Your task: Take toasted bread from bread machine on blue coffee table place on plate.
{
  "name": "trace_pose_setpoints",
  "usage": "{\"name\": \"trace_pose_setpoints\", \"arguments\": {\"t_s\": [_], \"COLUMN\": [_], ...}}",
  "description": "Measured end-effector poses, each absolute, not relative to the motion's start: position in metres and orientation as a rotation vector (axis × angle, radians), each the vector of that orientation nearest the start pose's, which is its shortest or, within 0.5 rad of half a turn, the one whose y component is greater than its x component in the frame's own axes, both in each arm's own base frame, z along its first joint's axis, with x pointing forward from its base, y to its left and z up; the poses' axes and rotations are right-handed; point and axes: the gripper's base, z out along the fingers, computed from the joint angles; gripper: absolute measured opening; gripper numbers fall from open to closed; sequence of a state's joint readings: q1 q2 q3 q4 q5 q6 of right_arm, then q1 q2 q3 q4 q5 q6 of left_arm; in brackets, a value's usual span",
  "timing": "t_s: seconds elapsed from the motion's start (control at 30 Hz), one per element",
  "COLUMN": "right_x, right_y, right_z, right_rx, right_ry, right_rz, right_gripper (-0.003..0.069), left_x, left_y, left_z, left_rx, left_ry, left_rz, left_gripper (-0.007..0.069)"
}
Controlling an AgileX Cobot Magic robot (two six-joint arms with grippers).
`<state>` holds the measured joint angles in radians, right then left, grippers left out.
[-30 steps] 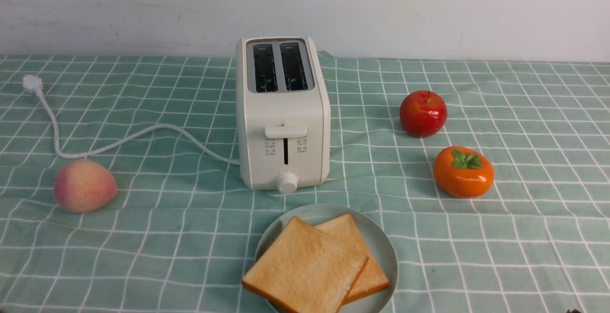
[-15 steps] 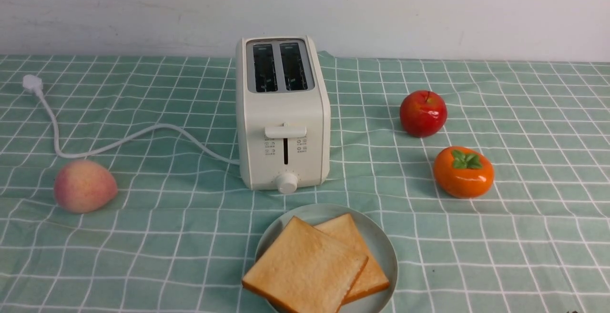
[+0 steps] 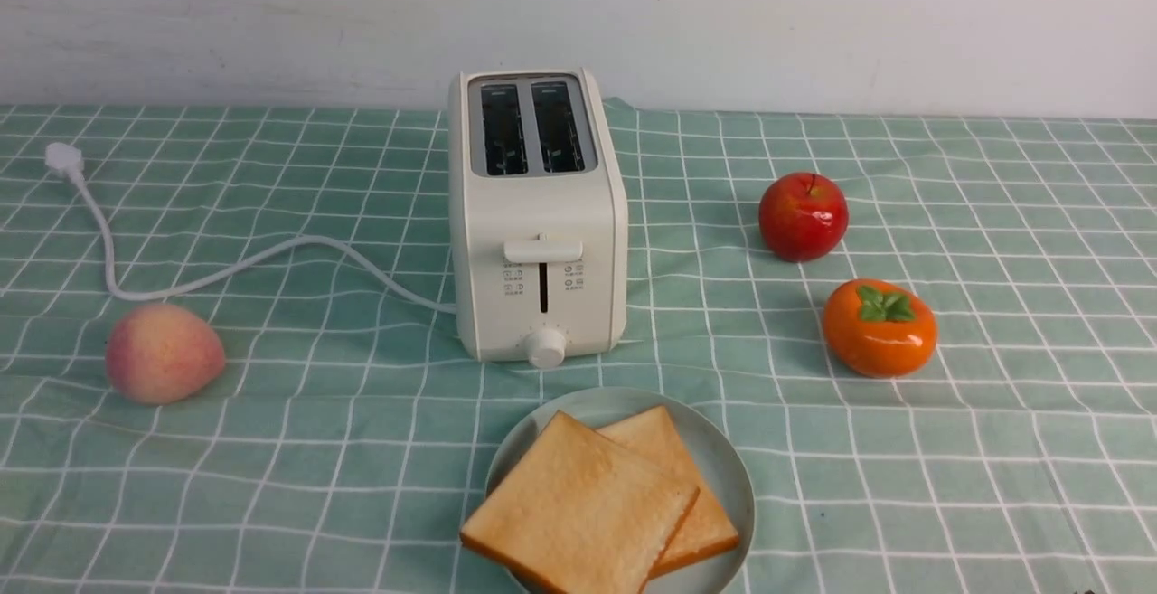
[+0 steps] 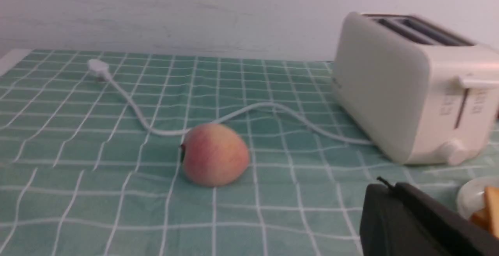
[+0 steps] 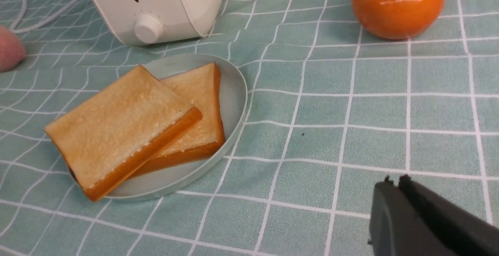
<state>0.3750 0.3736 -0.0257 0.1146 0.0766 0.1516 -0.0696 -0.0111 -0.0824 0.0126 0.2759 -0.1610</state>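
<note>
Both golden-tan square toast slices (image 5: 128,131) lie overlapped on pale blue-green round plate (image 5: 234,92), apart from right fingers (image 5: 397,186). Left fingers (image 4: 386,188), right fingers together, empty. Toast judged light, stiff, crumbly; grip by crust edge.

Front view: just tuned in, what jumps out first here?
Two slices of toasted bread lie overlapped on the plate at the near edge of the blue coffee table. Right behind stands the bread machine, both slots empty. A red apple and an orange persimmon sit to its right, a peach to its left.
</note>
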Motion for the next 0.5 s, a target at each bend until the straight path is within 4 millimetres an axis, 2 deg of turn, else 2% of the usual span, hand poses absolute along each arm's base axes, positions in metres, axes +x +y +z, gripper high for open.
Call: {"name": "trace_pose_setpoints", "arguments": {"t_s": [0.1, 0.23, 0.5], "right_x": [0.079, 0.078, 0.078], "right_y": [0.032, 0.032, 0.032], "right_z": [0.188, 0.188, 0.188], "right_rx": [-0.112, -0.112, -0.113], "right_ry": [1.932, 1.936, 1.937], "right_rz": [0.439, 0.439, 0.439], "right_gripper": [0.0017, 0.0021, 0.0034], "left_x": [0.055, 0.051, 0.051], "left_y": [-0.001, -0.001, -0.004], "left_z": [0.184, 0.167, 0.166], "left_rx": [-0.132, -0.149, -0.084], "left_ry": [1.762, 1.913, 1.929], "left_rz": [-0.151, -0.135, -0.187], "left_gripper": [-0.0014, -0.0014, -0.0013]}}
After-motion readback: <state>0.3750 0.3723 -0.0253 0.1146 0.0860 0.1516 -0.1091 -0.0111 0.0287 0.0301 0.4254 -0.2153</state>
